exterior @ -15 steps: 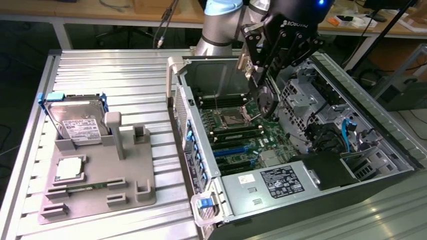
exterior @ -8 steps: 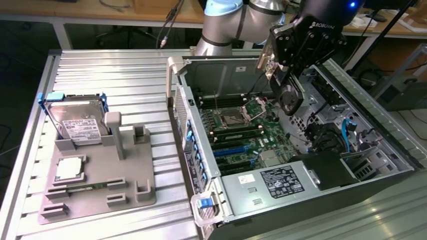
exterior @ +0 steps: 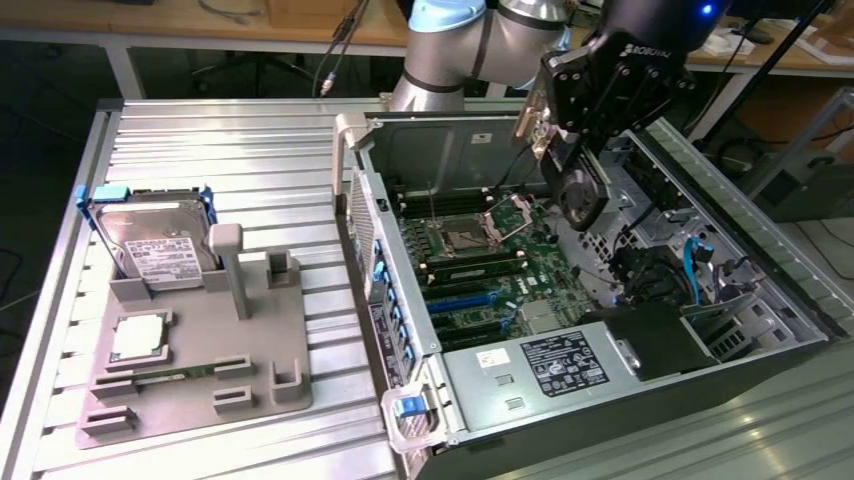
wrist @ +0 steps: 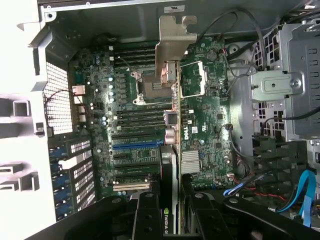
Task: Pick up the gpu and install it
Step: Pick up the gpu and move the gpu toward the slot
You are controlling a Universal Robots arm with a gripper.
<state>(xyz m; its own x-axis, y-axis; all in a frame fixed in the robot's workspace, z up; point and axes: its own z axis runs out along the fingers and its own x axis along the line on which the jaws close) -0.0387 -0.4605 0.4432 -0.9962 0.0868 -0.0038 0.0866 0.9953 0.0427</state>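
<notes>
Tool [wrist: 172, 205] clamped on gpu [wrist: 173, 120], hanging edge-down over motherboard [wrist: 200, 130] in open case [exterior: 747, 200]. My judgement: card sits crosswise to blue slot [wrist: 134, 146]; I keep it upright, square it, bracket [wrist: 175, 40] toward slot covers [exterior: 380, 290], 8 o'clock in exterior view.

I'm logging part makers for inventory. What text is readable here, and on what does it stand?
"NVIDIA": on the gpu, held by the gripper.
"DELL": on the motherboard, printed sideways.
"ROBOTIQ": on the gripper's body.
Too small to read: the hard drive label and the power supply label.
</notes>
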